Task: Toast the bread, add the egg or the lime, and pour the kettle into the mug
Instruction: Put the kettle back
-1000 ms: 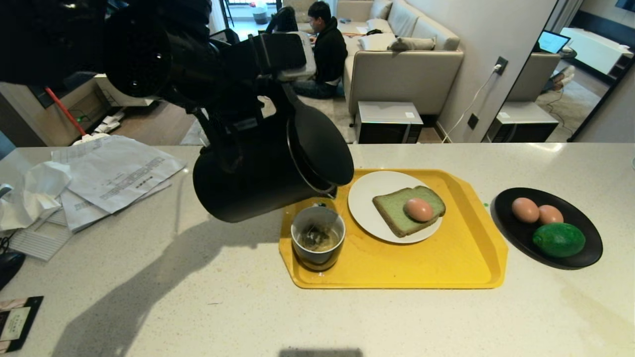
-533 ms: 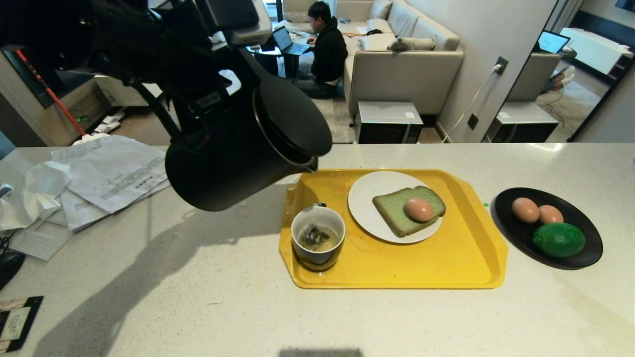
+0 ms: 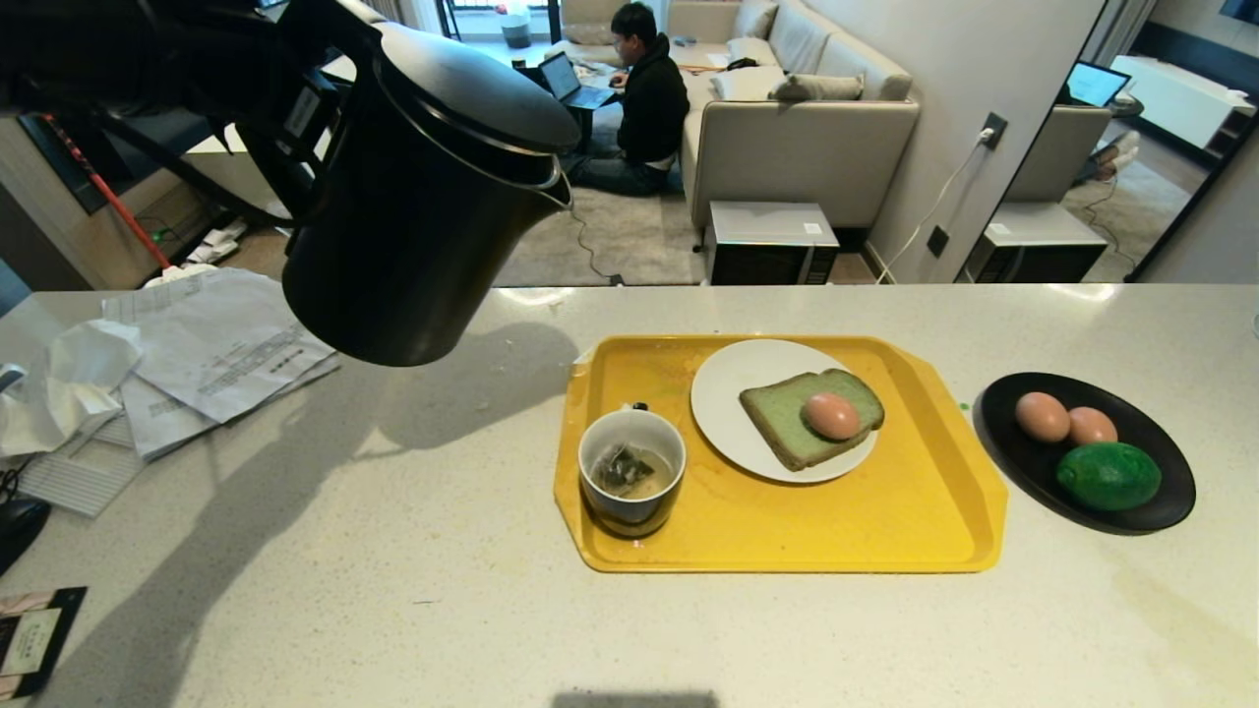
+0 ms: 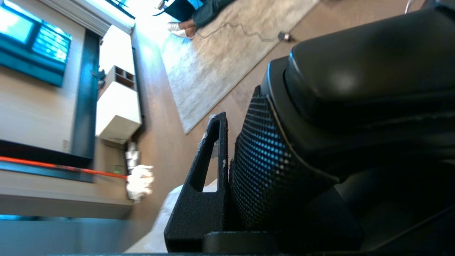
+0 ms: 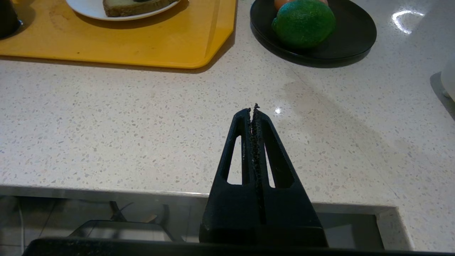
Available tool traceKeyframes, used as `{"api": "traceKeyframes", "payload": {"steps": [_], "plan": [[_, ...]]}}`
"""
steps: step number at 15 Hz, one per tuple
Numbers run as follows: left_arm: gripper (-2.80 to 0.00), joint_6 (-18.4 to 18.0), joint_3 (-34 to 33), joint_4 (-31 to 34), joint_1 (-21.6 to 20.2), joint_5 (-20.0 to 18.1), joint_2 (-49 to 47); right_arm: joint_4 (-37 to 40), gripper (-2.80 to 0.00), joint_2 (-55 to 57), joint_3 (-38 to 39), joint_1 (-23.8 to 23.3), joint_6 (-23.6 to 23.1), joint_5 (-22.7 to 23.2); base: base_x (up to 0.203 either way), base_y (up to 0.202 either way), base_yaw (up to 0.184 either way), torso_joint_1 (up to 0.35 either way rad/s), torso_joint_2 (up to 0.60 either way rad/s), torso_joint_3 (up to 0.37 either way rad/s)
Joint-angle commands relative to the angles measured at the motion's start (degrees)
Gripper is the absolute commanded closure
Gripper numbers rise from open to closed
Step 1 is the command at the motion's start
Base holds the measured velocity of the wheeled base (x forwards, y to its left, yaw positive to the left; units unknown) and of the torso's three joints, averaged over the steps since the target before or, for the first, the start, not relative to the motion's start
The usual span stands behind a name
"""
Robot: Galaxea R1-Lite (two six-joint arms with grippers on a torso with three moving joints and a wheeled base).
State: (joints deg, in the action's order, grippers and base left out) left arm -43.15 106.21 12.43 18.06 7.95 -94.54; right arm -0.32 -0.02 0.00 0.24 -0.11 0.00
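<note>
The kettle (image 3: 423, 197) hangs tilted above the counter (image 3: 393, 551), left of the yellow tray (image 3: 885, 511), its handle clamped in the left gripper (image 4: 227, 170). The right gripper (image 5: 254, 110), pressed together, hovers near the counter's front edge.

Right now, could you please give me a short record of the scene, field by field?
kettle: held above the counter by the left gripper, almost upright, left of the tray
mug: on the tray, tea bag and liquid inside
bread: on the white plate
egg: on the bread
lime: on the black plate beside two eggs
right gripper: jaws shut, empty, above the counter's near edge
</note>
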Motion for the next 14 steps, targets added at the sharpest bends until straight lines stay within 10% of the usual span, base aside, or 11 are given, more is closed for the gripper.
{"api": "traceKeyframes", "payload": {"steps": [1, 6, 14], "plan": [[0.00, 3.43, -6.66, -10.44, -3.04, -0.74, -0.19, -0.03, 0.00, 0.02, 0.00, 0.02, 0.02, 0.00, 0.000, 0.000, 0.000, 0.000, 0.00, 0.000], [0.00, 11.32, -18.22, -35.40, -7.71, -1.17, -4.17, -0.03, 0.00, 0.02, 0.00, 0.02, -0.01, 0.00, 0.000, 0.000, 0.000, 0.000, 0.00, 0.000], [0.00, 19.14, -20.71, -49.16, -7.89, -3.75, -10.80, -0.03, 0.00, 0.02, 0.09, 0.02, 0.01, 0.00, 0.000, 0.000, 0.000, 0.000, 0.00, 0.000]]}}
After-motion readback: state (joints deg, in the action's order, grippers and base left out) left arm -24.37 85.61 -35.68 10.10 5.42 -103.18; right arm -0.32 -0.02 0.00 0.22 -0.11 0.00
